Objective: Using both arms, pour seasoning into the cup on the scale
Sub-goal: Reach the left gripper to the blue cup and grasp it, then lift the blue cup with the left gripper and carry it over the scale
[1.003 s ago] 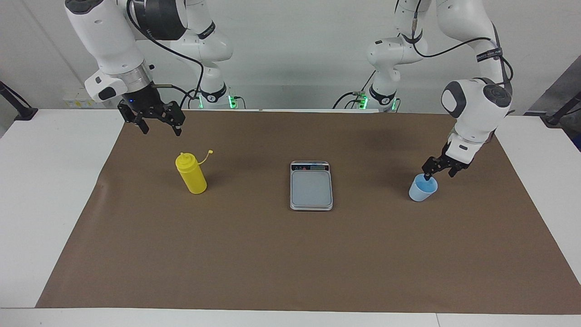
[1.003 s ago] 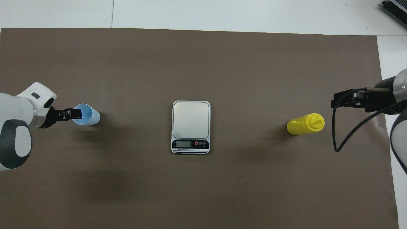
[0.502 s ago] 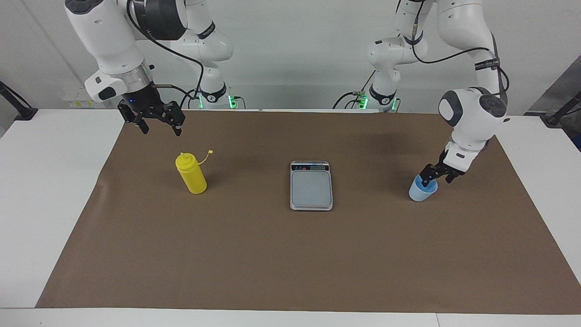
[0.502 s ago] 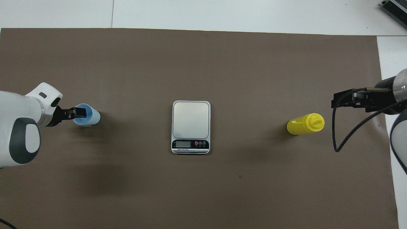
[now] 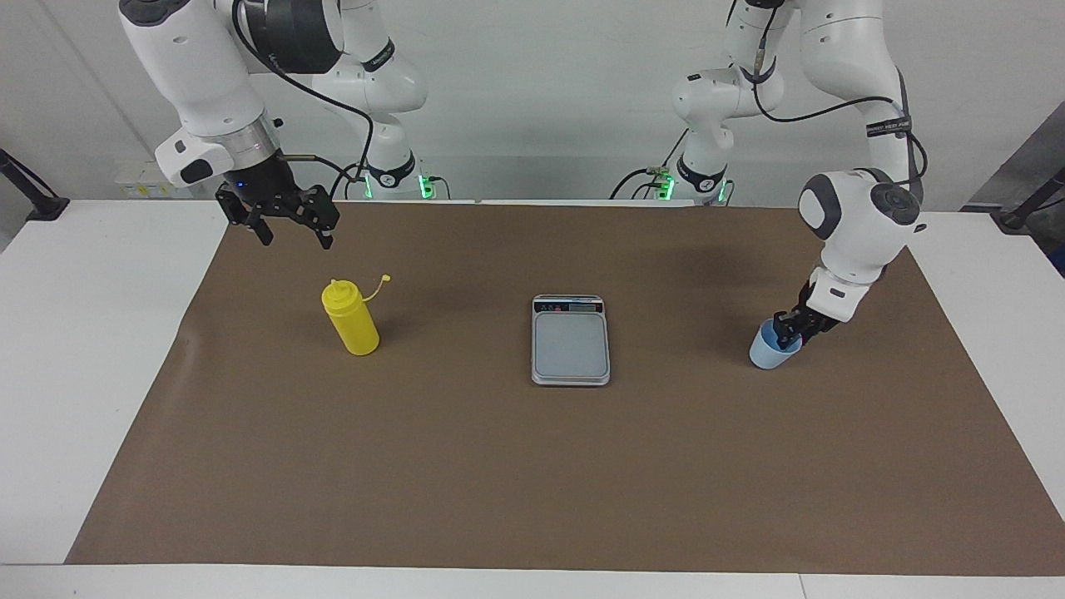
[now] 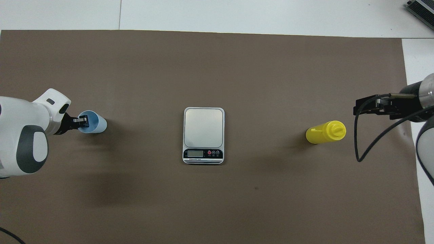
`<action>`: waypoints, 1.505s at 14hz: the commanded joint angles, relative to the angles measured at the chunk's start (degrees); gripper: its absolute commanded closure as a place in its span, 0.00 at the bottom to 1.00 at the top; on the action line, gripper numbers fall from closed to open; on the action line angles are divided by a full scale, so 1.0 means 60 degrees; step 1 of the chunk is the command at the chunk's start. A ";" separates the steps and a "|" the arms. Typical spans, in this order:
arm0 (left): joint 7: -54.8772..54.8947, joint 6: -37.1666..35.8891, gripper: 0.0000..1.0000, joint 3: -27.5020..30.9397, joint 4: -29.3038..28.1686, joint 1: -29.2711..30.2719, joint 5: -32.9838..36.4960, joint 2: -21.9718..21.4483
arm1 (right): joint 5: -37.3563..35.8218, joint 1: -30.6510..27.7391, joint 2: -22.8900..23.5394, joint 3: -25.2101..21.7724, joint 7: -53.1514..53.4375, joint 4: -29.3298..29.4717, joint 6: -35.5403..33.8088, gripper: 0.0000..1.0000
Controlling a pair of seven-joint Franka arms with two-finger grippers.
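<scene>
The pale-blue cup (image 5: 770,356) (image 6: 96,124) stands on the brown paper toward the left arm's end of the table. My left gripper (image 5: 786,333) (image 6: 82,121) is down at its rim, fingers still closing on the rim's wall, one inside the cup. The yellow seasoning bottle (image 5: 351,320) (image 6: 325,132) stands upright toward the right arm's end, its small cap hanging off to the side. My right gripper (image 5: 295,237) (image 6: 355,107) hangs open in the air beside the bottle, clear of it. The silver-grey scale (image 5: 571,343) (image 6: 203,128) lies mid-table with a bare plate.
Brown paper (image 5: 532,474) covers most of the white table (image 5: 83,333). Black stands (image 5: 29,195) rise at both ends of the table near the robots. A dark device (image 6: 422,8) sits off the paper at one corner.
My left gripper has sunk onto the cup's rim and its fingers have partly closed from wide open. The right arm, bottle, cup and scale have not moved.
</scene>
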 commanded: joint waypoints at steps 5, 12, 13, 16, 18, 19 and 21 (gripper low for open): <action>0.0049 -0.1891 1.00 0.0018 0.1764 -0.0179 -0.0111 0.0111 | 0.0002 -0.0092 -0.0088 0.0034 -0.0138 0.0023 -0.0194 0.00; -0.2129 -0.4181 1.00 0.0032 0.4404 -0.1991 -0.0097 0.0652 | 0.0002 -0.0092 -0.0088 0.0034 -0.0138 0.0023 -0.0194 0.00; -0.2641 -0.4079 1.00 0.0018 0.4420 -0.2387 -0.0068 0.0667 | 0.0002 -0.0106 -0.0088 0.0034 -0.0138 0.0023 -0.0194 0.00; -0.3858 -0.3786 1.00 0.0017 0.4377 -0.3530 -0.0068 0.0667 | 0.0002 -0.0106 -0.0088 0.0034 -0.0138 0.0023 -0.0194 0.00; -0.4504 -0.3523 1.00 0.0017 0.4391 -0.4146 -0.0140 0.0754 | 0.0002 -0.0106 -0.0088 0.0034 -0.0138 0.0023 -0.0194 0.00; -0.4724 -0.3420 1.00 -0.0012 0.4420 -0.4337 -0.0141 0.0871 | 0.0002 -0.0106 -0.0088 0.0034 -0.0138 0.0023 -0.0194 0.00; -0.5339 -0.2953 1.00 -0.0012 0.4421 -0.4966 -0.0141 0.1208 | 0.0002 -0.0106 -0.0088 0.0034 -0.0138 0.0023 -0.0194 0.00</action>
